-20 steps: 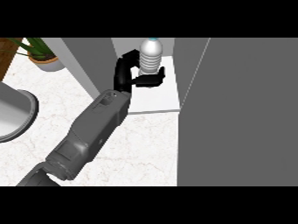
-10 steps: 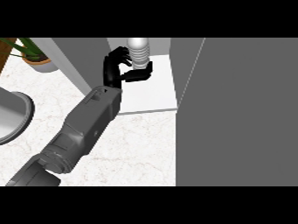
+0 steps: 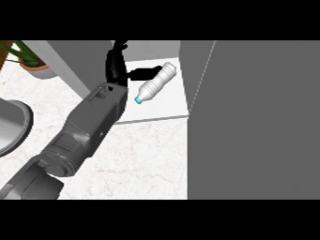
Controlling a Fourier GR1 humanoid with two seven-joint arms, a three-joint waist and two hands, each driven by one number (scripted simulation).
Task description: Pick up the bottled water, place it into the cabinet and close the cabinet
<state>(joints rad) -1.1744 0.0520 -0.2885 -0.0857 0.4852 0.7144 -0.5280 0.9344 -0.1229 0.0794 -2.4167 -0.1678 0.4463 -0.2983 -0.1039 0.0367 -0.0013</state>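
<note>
Starting at the fingers point(image 3: 119, 49): they're straight, pointing up the view into the back of the cabinet, with nothing curled inside them. The thumb point(image 3: 143, 73) sticks out sideways to the right, and its tip reaches the bottled water point(image 3: 156, 82) near the fat end. I can't tell whether it's touching or just beside it. So I'm calling the left hand point(image 3: 116, 70) released, not grasping anything.

The bottle isn't upright. It looks to be lying on its side on the white cabinet floor point(image 3: 163, 111), just right of the hand. Its long axis runs diagonally: the base is up and to the right, deeper into the cabinet, and the blue cap point(image 3: 139, 100) points down-left, back out toward me and toward the wrist. The cap sits right beside the top of the grey forearm point(image 3: 93, 122).

The forearm slants in from the lower left across the white marbled counter point(image 3: 145, 157) and over the cabinet's front edge. The grey left wall point(image 3: 71, 61) stands beside the hand, and the open cabinet door point(image 3: 266, 122) fills the right side of the view as a big flat grey panel. Over on the far left I see a potted plant point(image 3: 32, 65) and, below it, a grey rounded vessel point(image 3: 2, 126), both well apart from the bottle.
</note>
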